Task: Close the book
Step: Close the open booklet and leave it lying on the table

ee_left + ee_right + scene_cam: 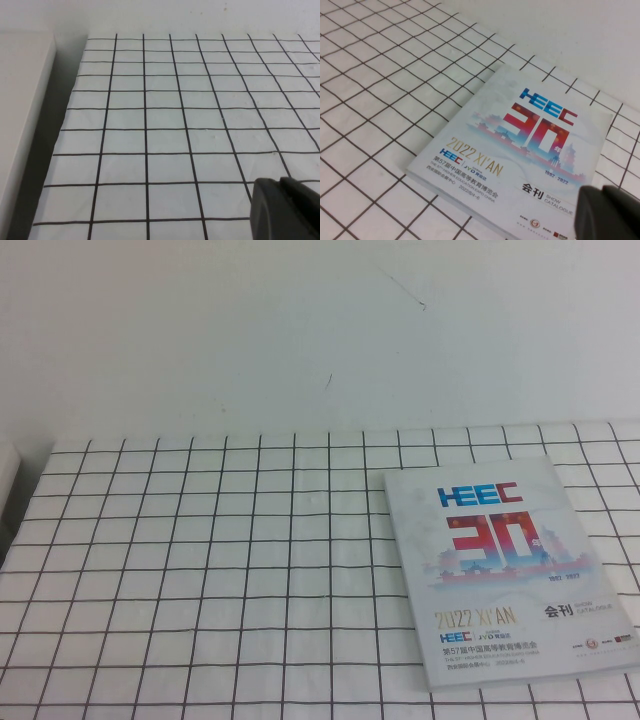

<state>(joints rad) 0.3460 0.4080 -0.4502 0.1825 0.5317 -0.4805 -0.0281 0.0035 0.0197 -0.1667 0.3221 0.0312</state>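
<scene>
"Black-on-white checked cloth (200, 570) all over the worktop. Where's the left arm?"

"The left gripper (287, 207) hangs above bare squares out round 8 o'clock, I'd judge, not far from the cloth's edge and the white ledge (20, 125) beside it. Only a dark piece of it shows. I can't tell whether it is open or closed, and nothing shows in its hold."

"And the book?"

"The book (505, 575) lies flat on the cloth at about 4 o'clock. Its front cover is up, with 'HEEC' and a big red '30' easy to read, and it sits a little askew to the grid lines. It looks closed to me."

"The right arm?"

"The right gripper (610, 212) hovers near the book's near corner, round 5 o'clock, and isn't touching it as far as I can see. Again there's just a dark lump, so I can't tell whether it's open or closed, and nothing shows in it."

"So which step is this?"

"To my eye the cover is down, so the task looks finished. The next move calls for little. Maybe a light press on the cover if it lifts, otherwise both arms draw clear without nudging the book."
</scene>
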